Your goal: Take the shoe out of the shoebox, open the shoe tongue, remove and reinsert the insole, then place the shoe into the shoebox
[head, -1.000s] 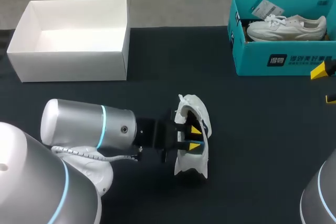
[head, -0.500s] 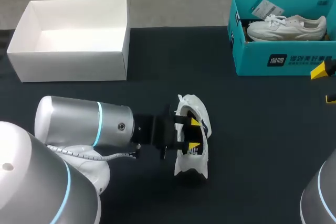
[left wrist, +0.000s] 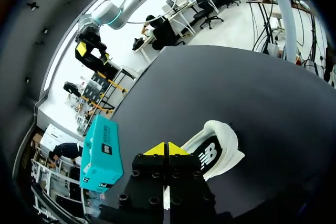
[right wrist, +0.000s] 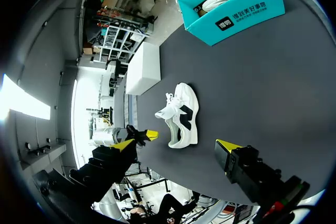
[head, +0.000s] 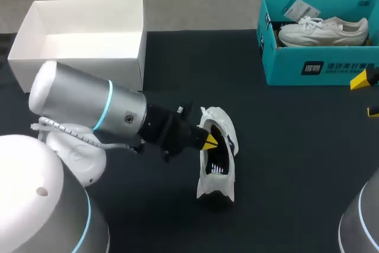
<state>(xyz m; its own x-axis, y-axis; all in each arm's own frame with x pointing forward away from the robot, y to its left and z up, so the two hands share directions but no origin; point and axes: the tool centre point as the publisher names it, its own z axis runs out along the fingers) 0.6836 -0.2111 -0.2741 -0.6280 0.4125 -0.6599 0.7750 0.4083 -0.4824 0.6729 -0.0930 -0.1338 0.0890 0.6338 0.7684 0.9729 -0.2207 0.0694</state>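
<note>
A white shoe with black trim lies on the dark table, its opening facing up. My left gripper is shut, its yellow tips pressed together at the left edge of the shoe's opening. In the left wrist view the joined tips show nothing between them, and the shoe lies just ahead. The teal shoebox at the back right holds a second white shoe. My right gripper stands open at the table's right edge, away from the shoe.
An open white box stands at the back left. The teal shoebox is seen far ahead of my right gripper. Bare dark table lies between the shoe and both boxes.
My left gripper's fingers, spread inside the shoe before, have come together and pulled back to the opening's left edge. The left arm has swung up and back. The shoe and right arm stayed put.
</note>
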